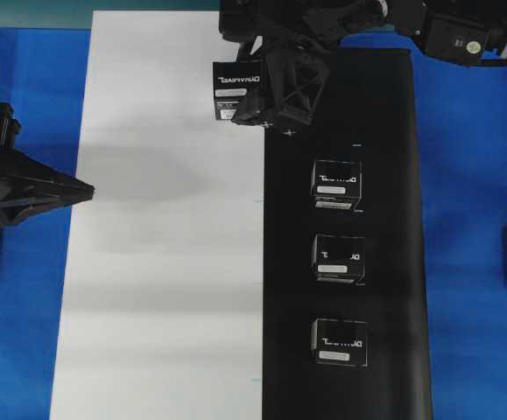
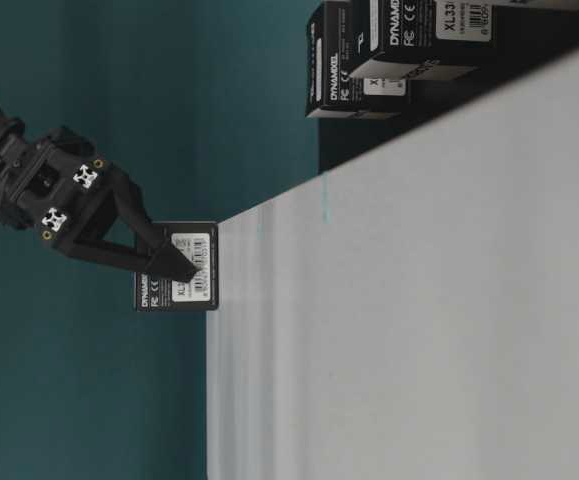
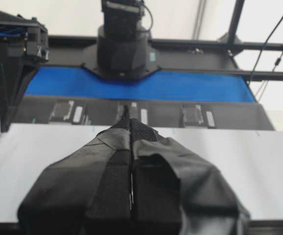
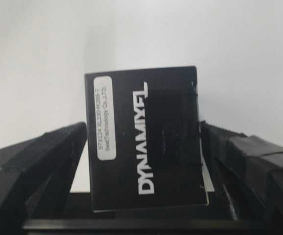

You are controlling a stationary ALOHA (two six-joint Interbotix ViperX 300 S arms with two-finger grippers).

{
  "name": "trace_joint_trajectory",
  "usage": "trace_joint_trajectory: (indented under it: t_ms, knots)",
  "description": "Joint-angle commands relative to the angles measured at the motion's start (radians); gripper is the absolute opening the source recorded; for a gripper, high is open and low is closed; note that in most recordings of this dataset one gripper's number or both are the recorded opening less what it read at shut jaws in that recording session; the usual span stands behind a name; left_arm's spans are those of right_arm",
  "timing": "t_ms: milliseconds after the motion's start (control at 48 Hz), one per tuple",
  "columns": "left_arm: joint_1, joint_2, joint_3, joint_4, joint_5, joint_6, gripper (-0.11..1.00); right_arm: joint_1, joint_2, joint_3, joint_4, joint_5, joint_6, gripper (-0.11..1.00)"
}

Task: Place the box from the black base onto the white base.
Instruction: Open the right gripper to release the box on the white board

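Observation:
My right gripper (image 1: 255, 89) is shut on the box (image 1: 234, 87), a black carton with white lettering and a sticker label. Its fingers (image 4: 58, 147) stand on both sides of the box (image 4: 143, 142). The box is over the far end of the white base (image 1: 165, 289), just left of the black base (image 1: 389, 262). In the table-level view the box (image 2: 174, 290) looks to touch the white base (image 2: 419, 300). My left gripper (image 1: 87, 188) is shut and empty at the white base's left edge, its closed tip (image 3: 130, 123) above the sheet.
Three identical boxes (image 1: 336, 184), (image 1: 338, 259), (image 1: 340, 341) stand in a row on the black base. Blue table (image 1: 472, 262) lies on either side of the sheets. The right arm (image 1: 367, 26) crosses the far end.

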Motion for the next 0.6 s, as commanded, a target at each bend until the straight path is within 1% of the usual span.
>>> trace_joint_trajectory:
  t_ms: [0,250,396,583]
  knots:
    - [-0.006,0.005,-0.014,0.002,-0.006,-0.002,-0.07,0.012,0.002,-0.002,0.002,-0.011,0.003,1.0]
    - [-0.006,0.005,-0.012,0.002,-0.006,-0.002,-0.07,0.006,-0.023,-0.003,0.003,-0.011,0.021,1.0]
    - [-0.005,0.002,-0.012,0.002,-0.006,-0.002,-0.07,-0.011,-0.072,0.002,0.003,-0.028,0.035,1.0]
    - [-0.008,-0.009,-0.014,0.002,-0.006,-0.002,-0.07,-0.017,-0.147,0.028,0.006,-0.005,0.037,1.0]
